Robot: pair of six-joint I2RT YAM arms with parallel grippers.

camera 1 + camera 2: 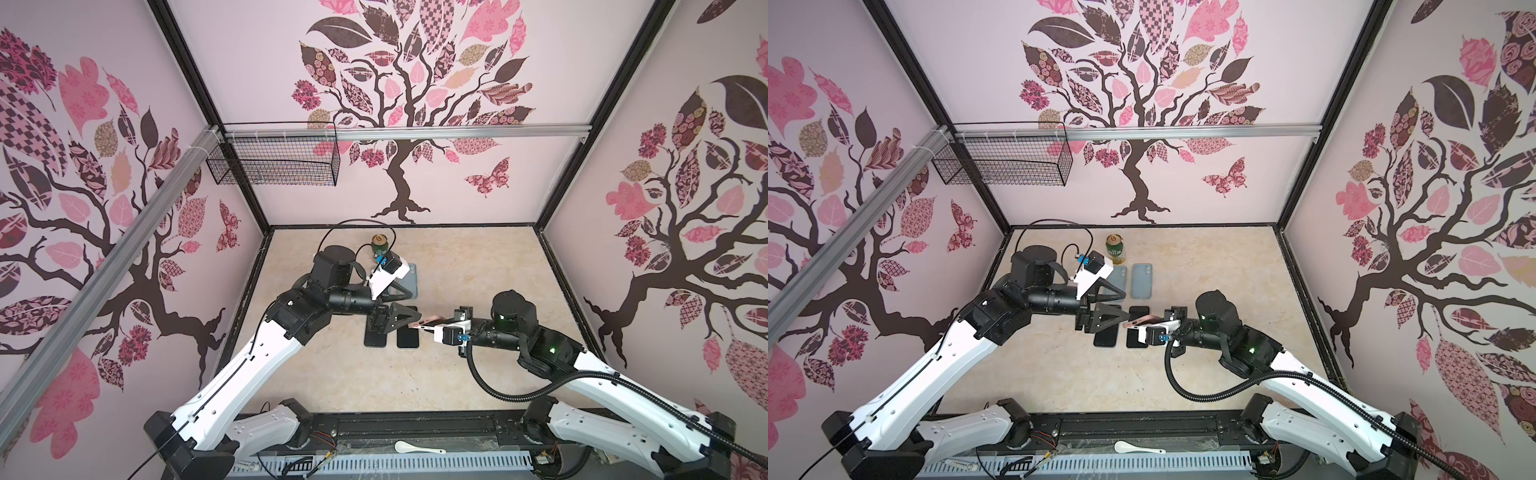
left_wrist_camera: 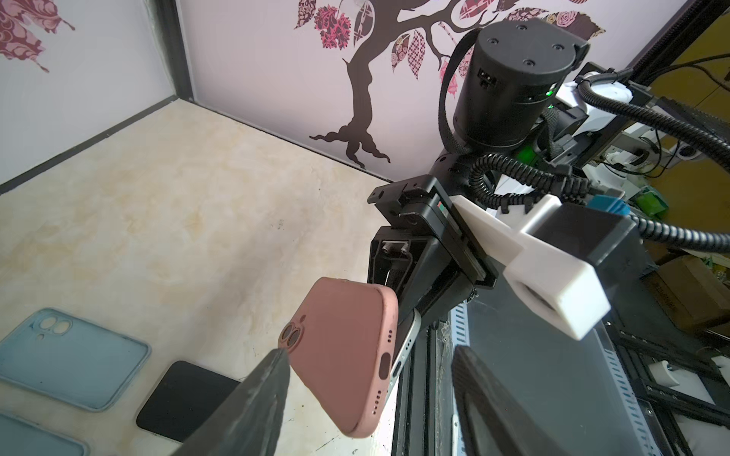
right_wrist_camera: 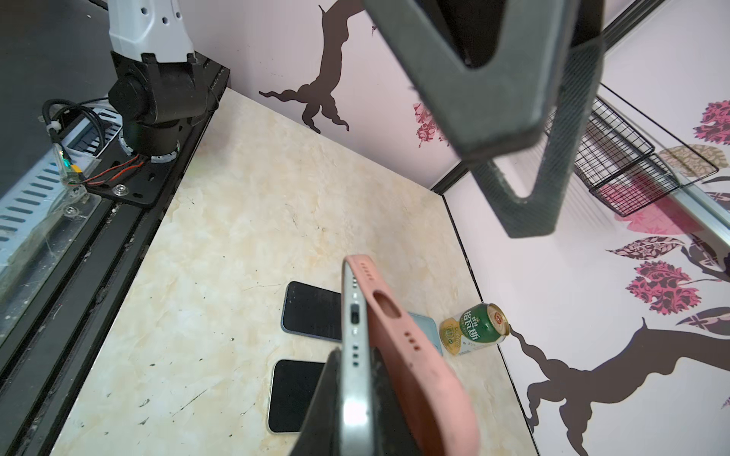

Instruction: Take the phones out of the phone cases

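Jaws on right arm pinch the phone, pink case partly off; left arm jaws spread about the case, over beige marbled tabletop, tree-patterned walls.

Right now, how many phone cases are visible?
3: two blue cases on the table, one pink case on the phone held by the right gripper. More may be hidden.

From here I see a matt, soft-looking pink case, smooth metal edging on the phone, and a polished marble-look tabletop.
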